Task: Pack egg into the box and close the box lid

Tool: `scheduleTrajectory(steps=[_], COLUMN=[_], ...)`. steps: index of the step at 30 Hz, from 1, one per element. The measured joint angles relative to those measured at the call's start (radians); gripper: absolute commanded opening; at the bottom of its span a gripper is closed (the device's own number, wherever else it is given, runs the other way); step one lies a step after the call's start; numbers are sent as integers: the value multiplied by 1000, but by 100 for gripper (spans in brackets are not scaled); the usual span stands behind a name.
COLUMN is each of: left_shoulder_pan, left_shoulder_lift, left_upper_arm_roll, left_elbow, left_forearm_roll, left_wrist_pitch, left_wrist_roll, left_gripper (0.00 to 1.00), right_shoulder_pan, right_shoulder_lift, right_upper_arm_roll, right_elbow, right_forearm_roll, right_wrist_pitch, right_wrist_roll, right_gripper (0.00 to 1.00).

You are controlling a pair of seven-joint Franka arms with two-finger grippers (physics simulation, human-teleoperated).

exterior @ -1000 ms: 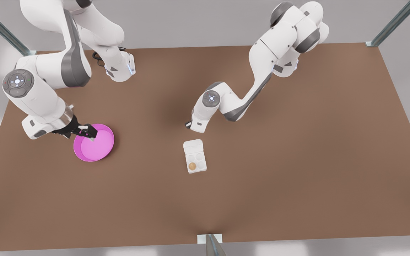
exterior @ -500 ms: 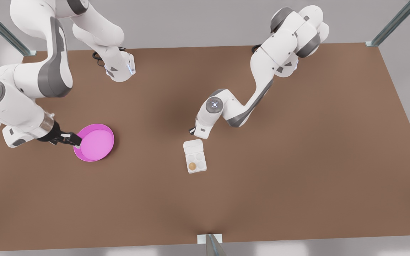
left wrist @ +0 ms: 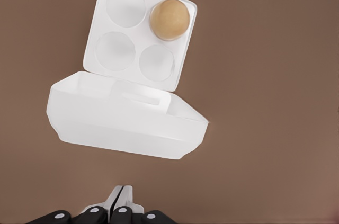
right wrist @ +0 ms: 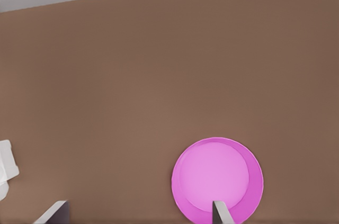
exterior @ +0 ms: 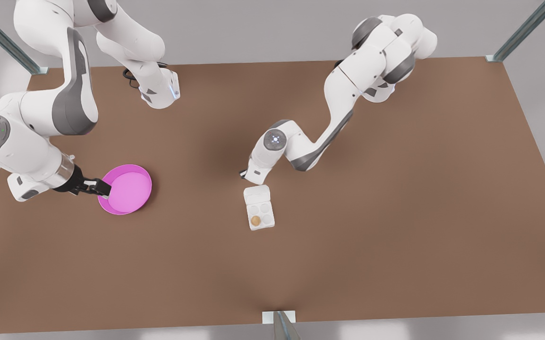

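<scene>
On the brown table (exterior: pixel 395 212), the box (exterior: pixel 259 208) is sitting open with the egg (exterior: pixel 255 220) lying in one near cup. The box lid (exterior: pixel 257 193) is lying back on the far side. The left gripper (left wrist: pixel 121 203) is hanging just behind the lid, fingers pressed together. The right gripper (exterior: pixel 104 190) is waiting at the pink dish (exterior: pixel 128 191), on its left rim, fingers spread apart.

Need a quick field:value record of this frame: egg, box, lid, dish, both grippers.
egg: seated in a corner cup of the box
box: on the table, three cups empty
box lid: open, hinged back
pink dish: empty, toward the front view's left
left gripper: shut, beside the lid's outer edge
right gripper: open, at the dish rim
</scene>
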Motion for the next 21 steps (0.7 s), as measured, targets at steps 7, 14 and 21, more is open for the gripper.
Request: scheduleTrajectory(steps=[7,14,21], left_shoulder_pan=[-2,-3,-11], left_shoulder_lift=[45,77,99], left_upper_arm_roll=[12,27,39], left_elbow=[67,119,174], left_forearm_roll=[2,9,10], left_wrist_pitch=[0,0,0], left_wrist_roll=[16,27,35], left_gripper=[21,21,21], right_shoulder_pan=[0,1,2], right_shoulder_lift=[1,1,1], right_upper_arm_roll=[0,0,1], right_elbow=[1,2,2], right_forearm_roll=[-3,-7,-9], right_wrist_pitch=[0,0,-1], right_wrist_roll=[-7,-12,-14], right_gripper=[100,100,100])
